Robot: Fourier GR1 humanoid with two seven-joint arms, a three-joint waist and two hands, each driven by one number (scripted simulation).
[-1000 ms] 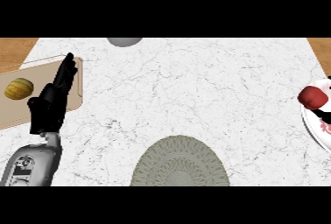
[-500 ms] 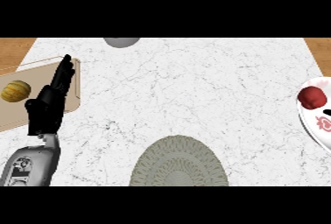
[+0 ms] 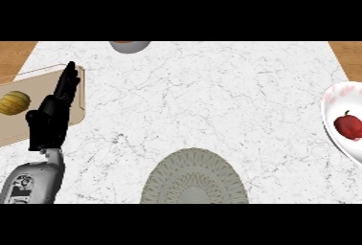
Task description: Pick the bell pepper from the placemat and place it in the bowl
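The red bell pepper (image 3: 348, 125) lies inside the white bowl (image 3: 331, 103), which is cut off by the right edge of the head view. The round grey woven placemat (image 3: 193, 178) sits at the near middle of the counter with nothing on it. My left hand (image 3: 51, 117) stays open at the left, fingers straight and pointing away, over the edge of a cutting board. It touches neither the pepper nor the placemat. My right hand does not show.
A tan cutting board (image 3: 78, 103) at the far left carries a yellowish round vegetable (image 3: 14, 102). A grey bowl (image 3: 129, 46) peeks in at the counter's far edge. White marble spans the middle between placemat and bowl.
The pepper has shifted toward the near side inside the white bowl, and the bowl now shows more of its inside. My left hand has barely moved.
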